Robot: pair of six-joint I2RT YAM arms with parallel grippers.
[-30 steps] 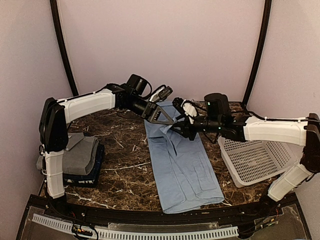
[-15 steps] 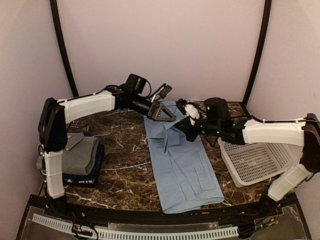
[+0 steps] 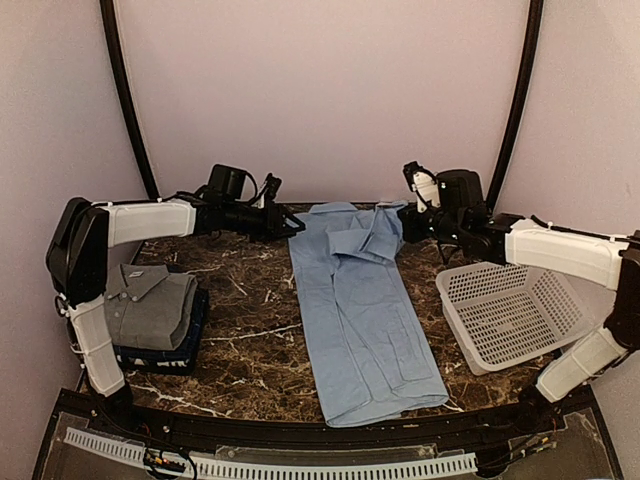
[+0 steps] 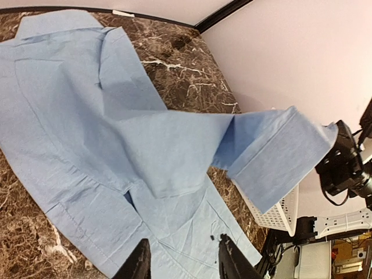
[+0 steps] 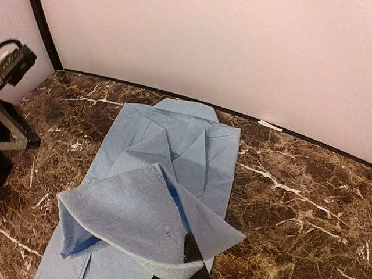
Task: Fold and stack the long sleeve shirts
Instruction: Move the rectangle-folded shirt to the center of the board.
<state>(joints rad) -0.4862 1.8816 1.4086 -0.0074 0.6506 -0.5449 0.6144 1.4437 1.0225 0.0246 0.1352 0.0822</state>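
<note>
Light blue shirt [image 3: 355, 310] lies lengthwise mid desk [image 3: 250, 300]; grey shirt [image 3: 150, 305] sits folded on a navy shirt [image 3: 197, 332] at the left edge. Right hand [image 3: 405, 224], closed, pinches the blue cuff [image 4: 279, 157] near the back edge; left hand [image 3: 292, 227] is partly open, empty.

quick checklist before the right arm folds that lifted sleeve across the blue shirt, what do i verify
1. Right gripper shut on the sleeve cuff: ok, the cuff hangs off the table.
2. Left gripper free: ok, open with no cloth between its fingers.
3. Light blue shirt body laid out: ok, it lies lengthwise with its hem toward the arms.
4. Basket out of the way: ok, it sits to the shirt's right, apart from it.
5. Stack ready: ok, the grey shirt lies folded on a dark shirt at left.
6. How much of the cuff sits in the grip: cannot tell.
</note>
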